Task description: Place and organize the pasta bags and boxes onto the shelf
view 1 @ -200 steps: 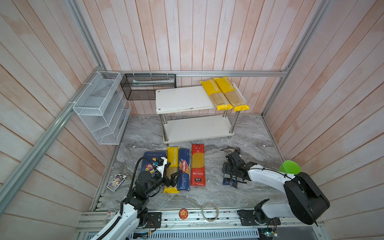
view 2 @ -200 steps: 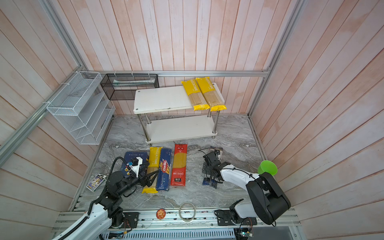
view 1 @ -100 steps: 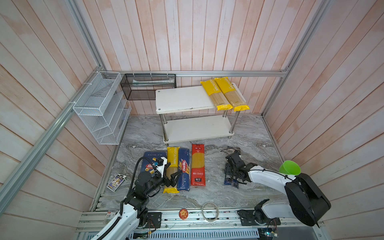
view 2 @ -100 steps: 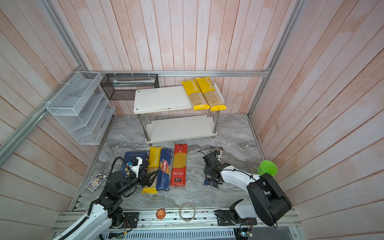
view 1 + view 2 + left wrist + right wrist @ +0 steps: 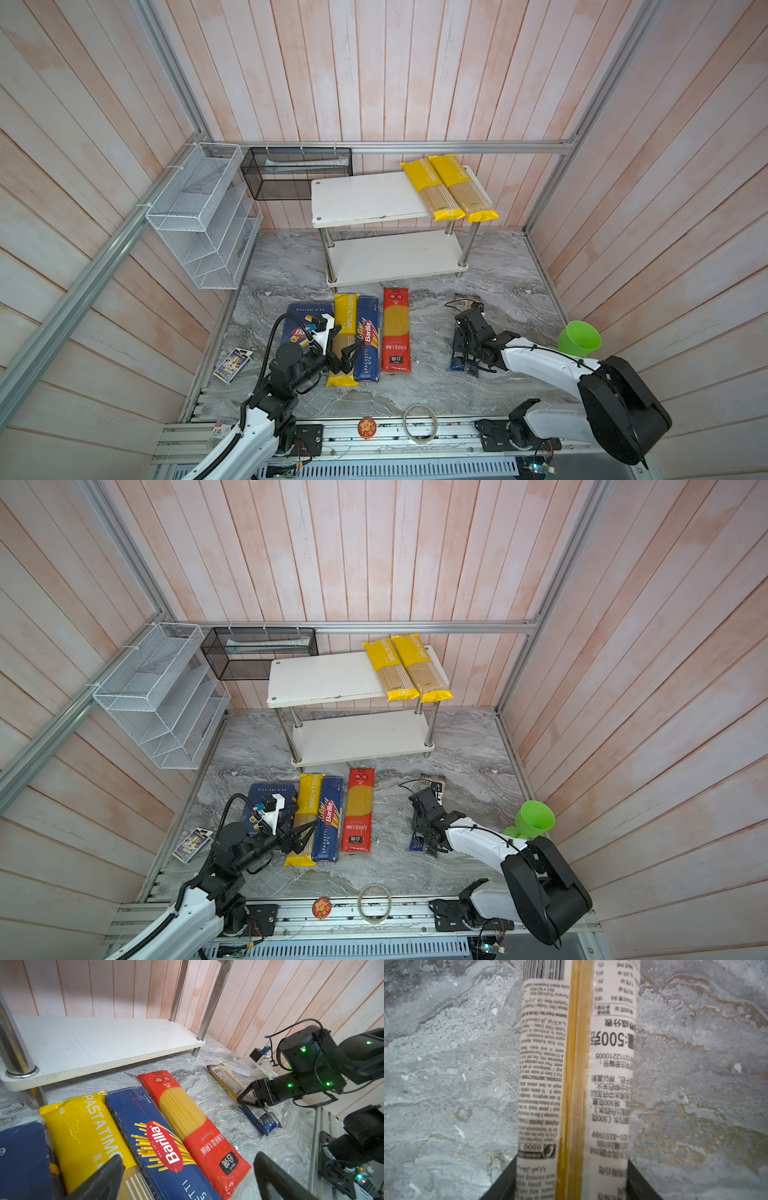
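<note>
While right hand (image 5: 248,1098) pinches clear bag (image 5: 575,1064) printed COOKING INSTRUCTIONS | left hand (image 5: 189,1157) wide over Barilla SPAGHETTI box (image 5: 145,1126)

The right claw (image 5: 464,354) hides the middle of the clear spaghetti bag (image 5: 466,300) beneath it in both top views. The right wrist view crops its ends and blurs its print.

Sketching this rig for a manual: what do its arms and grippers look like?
The left arm and right arm have white links, black joints and black cables. Green lights dot the right one. The left gripper and right gripper have black wedge fingers.
</note>
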You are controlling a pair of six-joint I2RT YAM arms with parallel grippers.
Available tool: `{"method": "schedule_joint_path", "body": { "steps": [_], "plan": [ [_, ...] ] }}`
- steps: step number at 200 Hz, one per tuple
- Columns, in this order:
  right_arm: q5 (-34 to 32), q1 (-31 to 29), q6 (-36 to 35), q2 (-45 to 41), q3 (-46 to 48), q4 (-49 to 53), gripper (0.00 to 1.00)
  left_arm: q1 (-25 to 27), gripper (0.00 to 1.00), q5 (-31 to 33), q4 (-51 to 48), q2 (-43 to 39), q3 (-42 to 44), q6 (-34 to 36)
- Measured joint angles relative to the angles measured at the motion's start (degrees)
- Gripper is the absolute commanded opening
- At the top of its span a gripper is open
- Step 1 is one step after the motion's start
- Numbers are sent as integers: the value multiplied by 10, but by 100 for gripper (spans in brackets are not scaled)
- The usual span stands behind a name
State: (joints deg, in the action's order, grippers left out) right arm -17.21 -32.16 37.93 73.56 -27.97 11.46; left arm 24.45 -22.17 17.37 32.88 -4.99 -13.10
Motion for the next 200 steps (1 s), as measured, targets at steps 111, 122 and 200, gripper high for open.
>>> {"method": "schedule_joint_path", "body": {
  "steps": [111, 122, 200],
  "plan": [
    [21, 15, -2, -63, 20, 14, 39, 0, 100, 0, 0, 0, 0, 0],
    [24, 17, -3, -71, 22, 18, 37, 0, 100, 0, 0, 0, 0, 0],
    [40, 22, -15, -131, 39, 36, 24, 0, 100, 1, 0, 0, 0, 0]
  ]
}}
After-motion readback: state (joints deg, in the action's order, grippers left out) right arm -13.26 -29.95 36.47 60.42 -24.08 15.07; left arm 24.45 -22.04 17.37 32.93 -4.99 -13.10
